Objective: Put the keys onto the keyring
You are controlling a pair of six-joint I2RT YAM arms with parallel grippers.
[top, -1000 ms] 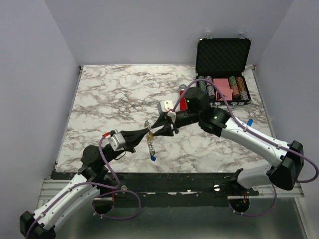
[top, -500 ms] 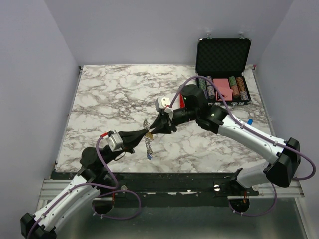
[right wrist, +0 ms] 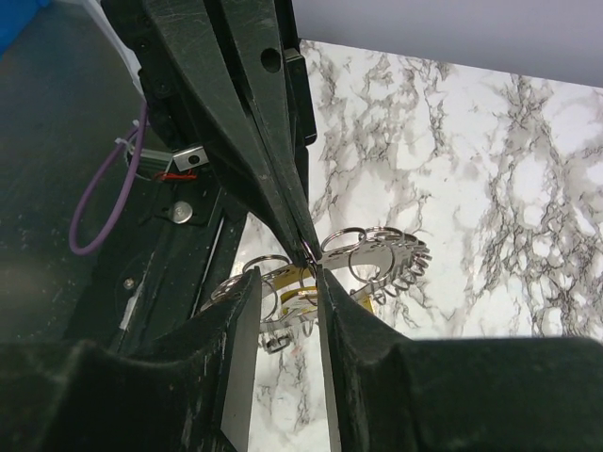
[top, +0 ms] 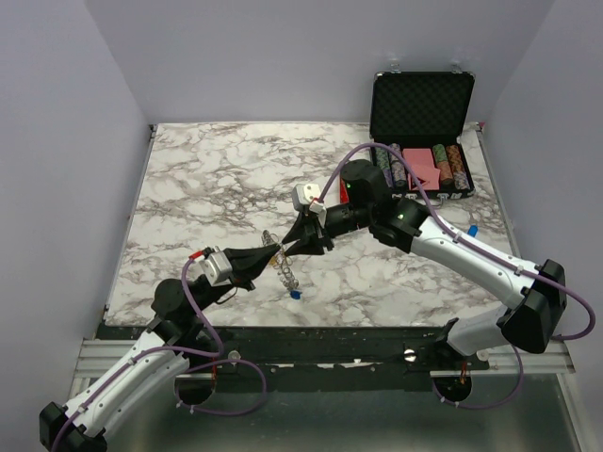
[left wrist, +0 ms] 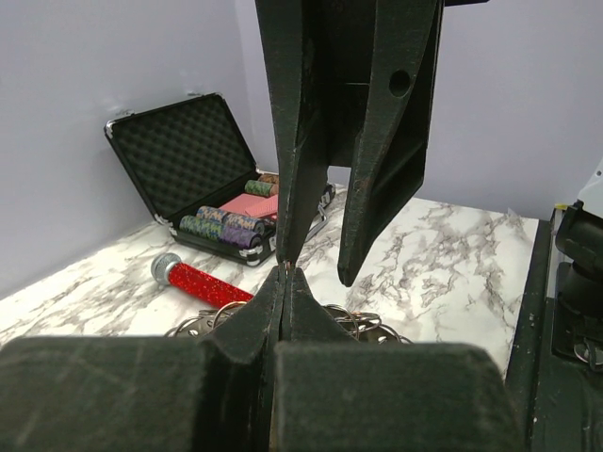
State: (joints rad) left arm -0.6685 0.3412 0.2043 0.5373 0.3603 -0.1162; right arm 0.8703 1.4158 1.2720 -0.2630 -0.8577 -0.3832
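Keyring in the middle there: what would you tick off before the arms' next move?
1. Left pincer shut on the keyring: ok.
2. Right pincer open, fingers apart close by the left pincer's tip: ok.
3. Yellow key gripped by the right pincer: cannot tell; it only shows in the gap.
4. Blue key hooked on the keyring: cannot tell; it sits just below.
5. Red tube and case well away from the keyring: ok.
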